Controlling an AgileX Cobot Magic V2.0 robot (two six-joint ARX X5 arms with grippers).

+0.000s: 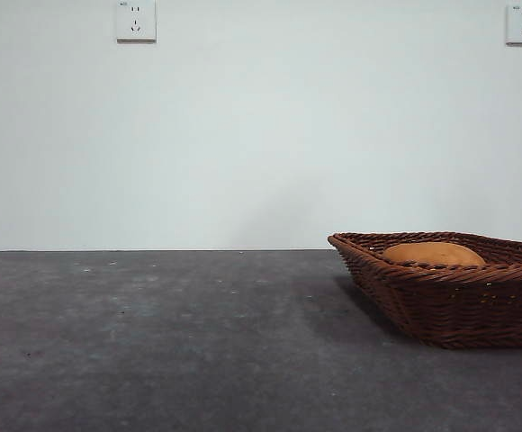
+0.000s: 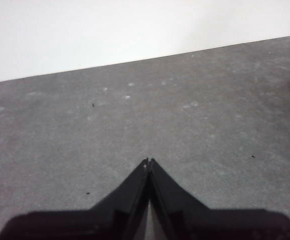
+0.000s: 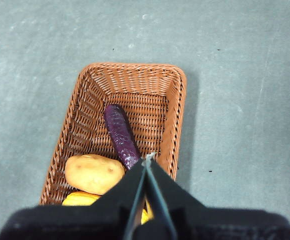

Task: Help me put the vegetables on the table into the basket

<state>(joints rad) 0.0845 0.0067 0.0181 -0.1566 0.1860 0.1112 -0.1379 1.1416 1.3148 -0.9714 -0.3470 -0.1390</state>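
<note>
The wicker basket (image 1: pixel 450 292) stands on the dark grey table (image 1: pixel 153 342) at the right of the front view. The potato (image 1: pixel 434 254) shows above its rim. In the right wrist view the basket (image 3: pixel 172 100) holds the potato (image 3: pixel 94 173), the purple eggplant (image 3: pixel 121 135) and the yellow corn cob (image 3: pixel 82 199), partly hidden by the jaws. My right gripper (image 3: pixel 148 159) is shut and empty, high above the basket. My left gripper (image 2: pixel 148 161) is shut and empty over bare table. Neither arm shows in the front view.
A white wall rises behind the table's far edge, with two sockets (image 1: pixel 136 20) high on it. Bare table spreads left of the basket.
</note>
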